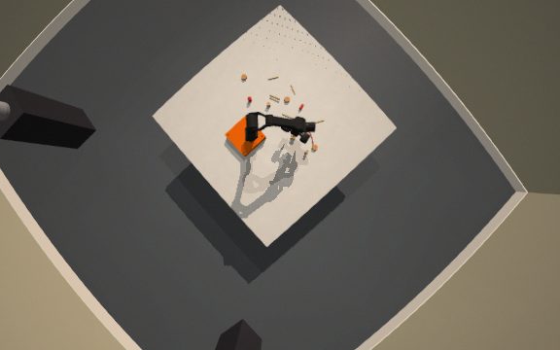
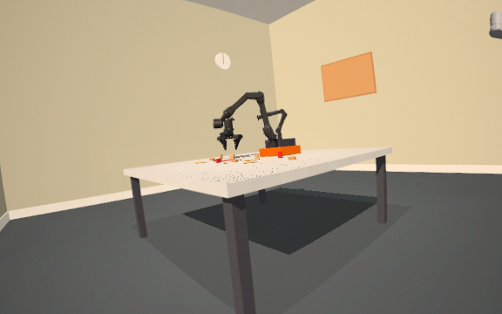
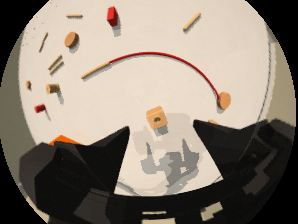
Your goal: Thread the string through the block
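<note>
The wooden block [image 3: 154,113] [image 1: 293,138] stands on the table, a dark hole visible in its face in the wrist view. The round wooden button [image 3: 224,100] [image 1: 315,147] lies to its right in the wrist view. The red string [image 3: 150,53] curves in an arc from the button to the thin wooden stick [image 3: 95,70] [image 1: 287,116], which lies flat on the table, outside the block. My gripper [image 3: 162,125] [image 2: 231,149] is open and empty, pointing down above the table, with the block showing between its fingertips in the wrist view. The arm hides part of the string in the top view.
A red block [image 3: 112,17] and a loose stick [image 3: 192,22] lie beyond the string. A wooden disc [image 3: 71,39], several loose sticks, a wooden cylinder [image 3: 52,88] and a red cylinder [image 3: 40,108] lie at the left. Another small wooden piece [image 3: 214,122] is partly hidden by the right finger.
</note>
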Robot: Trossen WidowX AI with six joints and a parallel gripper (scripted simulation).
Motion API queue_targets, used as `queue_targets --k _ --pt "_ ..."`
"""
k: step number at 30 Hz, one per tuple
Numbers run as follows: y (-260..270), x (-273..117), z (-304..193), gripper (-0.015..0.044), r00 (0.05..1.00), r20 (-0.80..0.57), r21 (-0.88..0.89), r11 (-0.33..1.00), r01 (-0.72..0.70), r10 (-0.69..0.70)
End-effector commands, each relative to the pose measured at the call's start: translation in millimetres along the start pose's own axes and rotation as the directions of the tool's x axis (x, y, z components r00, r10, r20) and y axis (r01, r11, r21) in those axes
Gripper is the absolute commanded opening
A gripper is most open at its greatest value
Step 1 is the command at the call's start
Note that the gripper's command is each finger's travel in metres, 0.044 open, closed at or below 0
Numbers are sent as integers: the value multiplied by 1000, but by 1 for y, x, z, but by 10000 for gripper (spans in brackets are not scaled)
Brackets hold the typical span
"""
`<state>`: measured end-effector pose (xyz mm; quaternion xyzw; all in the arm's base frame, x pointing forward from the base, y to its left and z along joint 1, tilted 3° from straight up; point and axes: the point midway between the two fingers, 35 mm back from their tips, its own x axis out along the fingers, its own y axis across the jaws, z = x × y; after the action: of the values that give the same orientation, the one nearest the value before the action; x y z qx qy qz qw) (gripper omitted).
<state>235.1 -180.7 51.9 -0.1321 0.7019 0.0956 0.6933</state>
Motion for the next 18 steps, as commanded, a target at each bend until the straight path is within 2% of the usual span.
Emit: queue_targets --k 1,5,7,13,18 --pt "1 -4 -2 440 1000 -1 617 787 -1 2" --pt "1 -6 -3 440 1000 -1 875 484 0 2" --pt "1 -7 -3 440 1000 -1 926 378 0 2" --pt "1 -8 -4 440 1000 -1 998 55 1 2" --pt "2 -10 -4 440 1000 -1 975 -222 1 2"
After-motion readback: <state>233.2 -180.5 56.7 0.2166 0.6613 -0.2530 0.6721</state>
